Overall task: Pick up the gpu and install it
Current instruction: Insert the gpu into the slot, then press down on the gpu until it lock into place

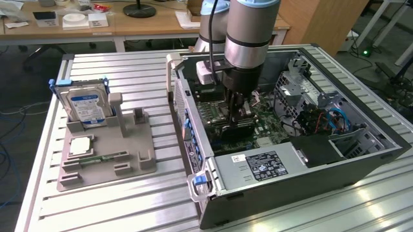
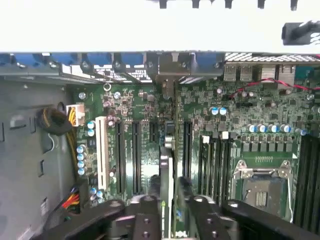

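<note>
Ribbed metal tabletop [image 1: 129, 203] is carrying an open computer case [image 1: 361, 159], inside which the gripper [image 1: 237, 110] is reaching. Its jaws are standing narrow, pinching the gpu [image 2: 166, 165] edge-on above the motherboard [image 2: 250, 120] slots, so pickup is looking done and seating unfinished. No writing is reading clearly on the hard drive [image 1: 87, 106] label at the exterior view's left.

Ribbed metal table [image 1: 129, 203], open computer case [image 1: 361, 159] lying on it beneath the jaws, grey holder tray [image 1: 103, 154] beside them (toward the exterior view's left), apart from the case.
</note>
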